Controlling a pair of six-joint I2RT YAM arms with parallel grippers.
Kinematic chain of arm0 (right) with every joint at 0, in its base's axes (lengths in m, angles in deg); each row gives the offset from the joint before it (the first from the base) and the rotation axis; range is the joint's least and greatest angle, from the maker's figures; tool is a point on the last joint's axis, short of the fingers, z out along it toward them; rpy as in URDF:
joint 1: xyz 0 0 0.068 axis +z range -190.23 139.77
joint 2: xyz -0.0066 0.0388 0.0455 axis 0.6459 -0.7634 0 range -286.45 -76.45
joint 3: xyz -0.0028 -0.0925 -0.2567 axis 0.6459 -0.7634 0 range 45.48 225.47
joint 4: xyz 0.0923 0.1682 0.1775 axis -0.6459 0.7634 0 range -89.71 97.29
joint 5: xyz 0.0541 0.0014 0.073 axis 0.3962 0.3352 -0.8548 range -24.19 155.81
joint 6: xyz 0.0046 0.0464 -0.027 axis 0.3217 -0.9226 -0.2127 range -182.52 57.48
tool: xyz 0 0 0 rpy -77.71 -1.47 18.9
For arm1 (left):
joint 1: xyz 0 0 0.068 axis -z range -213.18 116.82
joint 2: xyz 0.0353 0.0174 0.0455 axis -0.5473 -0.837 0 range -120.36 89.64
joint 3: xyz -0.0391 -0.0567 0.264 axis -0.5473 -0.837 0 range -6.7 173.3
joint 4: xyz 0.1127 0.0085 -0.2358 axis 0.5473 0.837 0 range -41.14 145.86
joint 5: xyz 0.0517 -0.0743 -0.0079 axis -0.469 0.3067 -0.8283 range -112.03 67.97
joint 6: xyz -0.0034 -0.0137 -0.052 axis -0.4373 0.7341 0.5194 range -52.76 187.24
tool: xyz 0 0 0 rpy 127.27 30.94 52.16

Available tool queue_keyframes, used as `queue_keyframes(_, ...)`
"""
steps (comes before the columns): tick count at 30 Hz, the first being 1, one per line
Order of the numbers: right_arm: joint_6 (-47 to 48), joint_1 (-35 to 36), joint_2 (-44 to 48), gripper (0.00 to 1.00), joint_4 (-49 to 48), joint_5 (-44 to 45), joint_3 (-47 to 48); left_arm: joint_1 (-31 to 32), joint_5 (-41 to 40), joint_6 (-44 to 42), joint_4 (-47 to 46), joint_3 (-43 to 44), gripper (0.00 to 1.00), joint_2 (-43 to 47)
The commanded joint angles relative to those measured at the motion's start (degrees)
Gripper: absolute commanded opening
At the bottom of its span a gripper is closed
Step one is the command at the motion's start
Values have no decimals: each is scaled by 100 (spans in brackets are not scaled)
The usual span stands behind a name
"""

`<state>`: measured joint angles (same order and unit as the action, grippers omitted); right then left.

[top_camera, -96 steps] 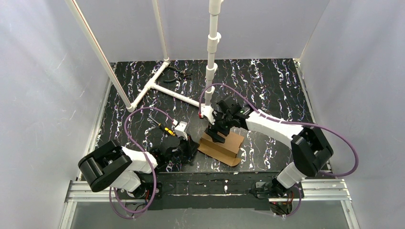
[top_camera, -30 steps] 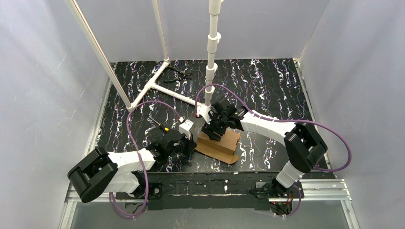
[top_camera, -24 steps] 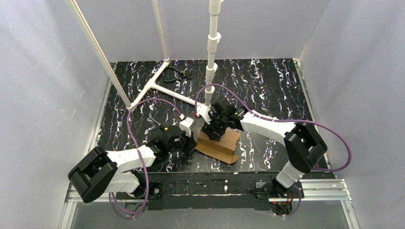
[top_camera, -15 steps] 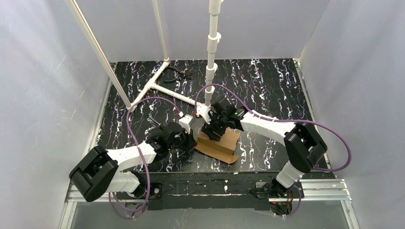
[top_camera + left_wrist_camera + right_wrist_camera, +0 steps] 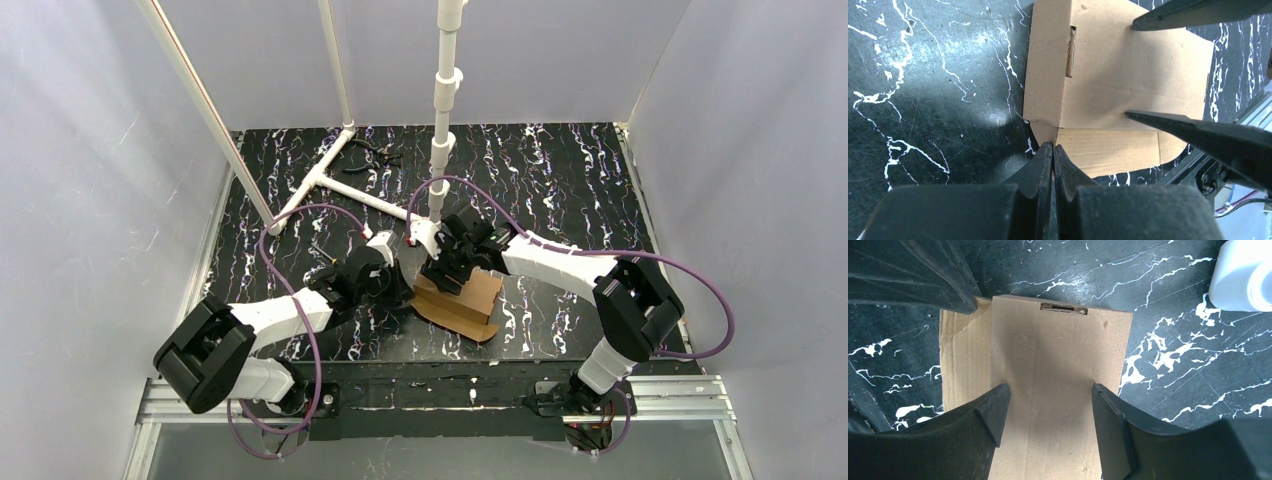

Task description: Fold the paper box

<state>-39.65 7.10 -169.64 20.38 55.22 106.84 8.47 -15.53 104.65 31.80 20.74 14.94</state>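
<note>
Soft, even light fills the overhead view: the pale walls are bright and the shadows faint. In the left wrist view the glossy dark surface [image 5: 938, 90] shows a white glare patch just beside the box [image 5: 1128, 75]. In the right wrist view a broad soft shadow lies down the cardboard's middle, under the right hand [image 5: 1048, 387], whose near parts are blurred.

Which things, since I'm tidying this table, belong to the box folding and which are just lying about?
For the job: paper box, left hand shut at its corner, right hand open over its top panel.
Lying about: white pipe frame, pliers near the far edge.
</note>
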Motion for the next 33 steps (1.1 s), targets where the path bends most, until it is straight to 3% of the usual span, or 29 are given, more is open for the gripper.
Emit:
queue_keyframes(1, 138, 65, -377, 69, 383, 228, -119, -25, 267, 376, -468, 565, 0, -123)
queue_keyframes(18, 191, 66, -346, 70, 453, 137, -84, -27, -1198, 1773, -279, 187, 0, 349)
queue_keyframes(28, 191, 76, -359, 71, 493, 92, -39, -52, -473, 1308, -277, 595, 3, -109)
queue_keyframes(33, 191, 71, -361, 71, 476, 85, -47, -58, -129, 414, -18, 845, 0, -301)
